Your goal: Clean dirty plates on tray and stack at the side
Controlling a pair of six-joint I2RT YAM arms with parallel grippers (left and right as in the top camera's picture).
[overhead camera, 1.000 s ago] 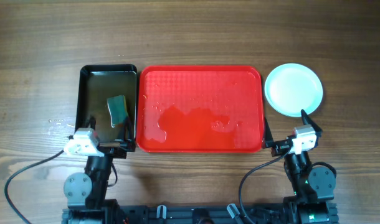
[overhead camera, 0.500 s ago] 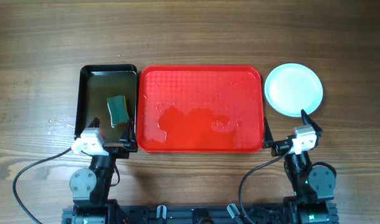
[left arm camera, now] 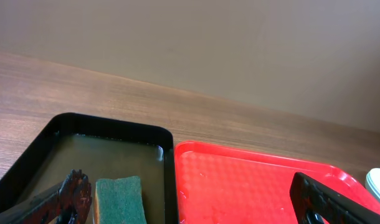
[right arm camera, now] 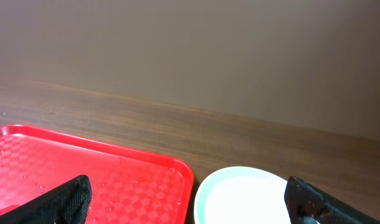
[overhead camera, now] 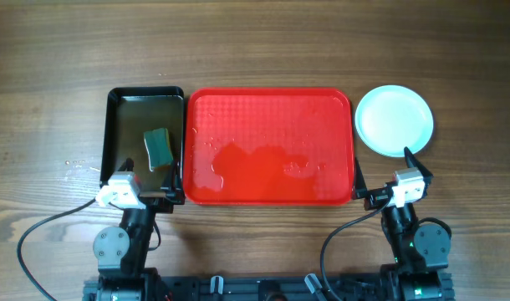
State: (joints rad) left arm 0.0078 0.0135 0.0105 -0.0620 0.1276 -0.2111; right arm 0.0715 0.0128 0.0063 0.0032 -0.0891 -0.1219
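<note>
The red tray point(overhead camera: 270, 100) lies mid-table, wet, with no plates on it; it also shows in the left wrist view point(left arm camera: 252, 180) and the right wrist view point(right arm camera: 115, 180). A round pale plate point(overhead camera: 394, 120) sits on the table to the right of the tray, also in the right wrist view point(right arm camera: 246, 199). From above I cannot tell how many plates are stacked there. My left gripper point(overhead camera: 150, 180) point(left arm camera: 193, 199) is open and empty over the near end of the black tray. My right gripper point(overhead camera: 383, 167) point(right arm camera: 190, 199) is open and empty near the plate's front edge.
A black tray point(overhead camera: 121, 125) holding murky water and a green sponge point(overhead camera: 158, 146) point(left arm camera: 118, 199) stands left of the red tray. Water droplets point(overhead camera: 75, 167) lie on the wood left of it. Bare wooden table surrounds everything.
My left arm has shifted slightly to the right near the black tray's front edge, then stayed still. The right arm, plate and trays have not moved.
</note>
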